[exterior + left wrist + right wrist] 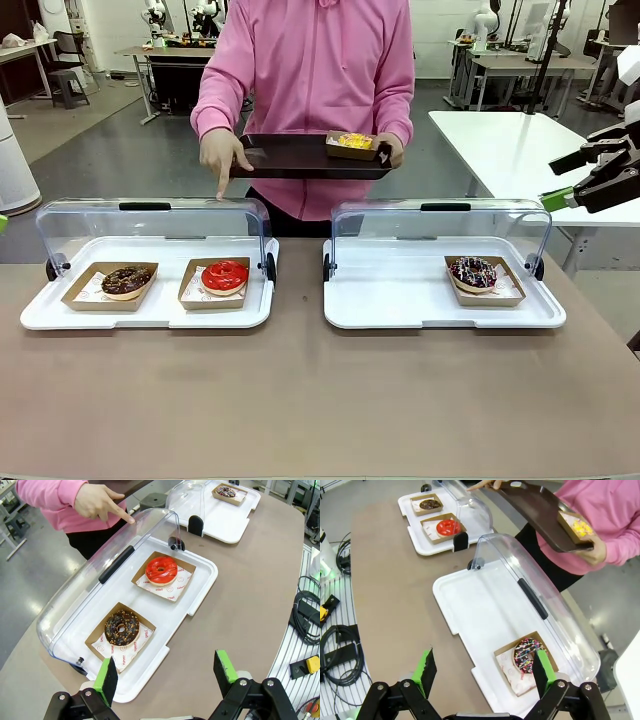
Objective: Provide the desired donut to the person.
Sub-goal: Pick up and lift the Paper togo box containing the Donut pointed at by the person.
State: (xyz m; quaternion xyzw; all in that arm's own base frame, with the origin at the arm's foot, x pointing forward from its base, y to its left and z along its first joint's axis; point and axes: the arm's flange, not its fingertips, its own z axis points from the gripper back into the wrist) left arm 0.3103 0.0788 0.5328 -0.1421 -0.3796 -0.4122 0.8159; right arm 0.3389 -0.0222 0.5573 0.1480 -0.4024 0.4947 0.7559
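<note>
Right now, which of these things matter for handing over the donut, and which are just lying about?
Part of the job: red donut, which the person's hand seems to point at; its clear lid; dark tray; left gripper, open.
Lying about: chocolate donut; sprinkled donut; yellow donut on the tray; cables.

Person (310, 80) in pink hoodie points toward red-glazed donut (224, 275).
</note>
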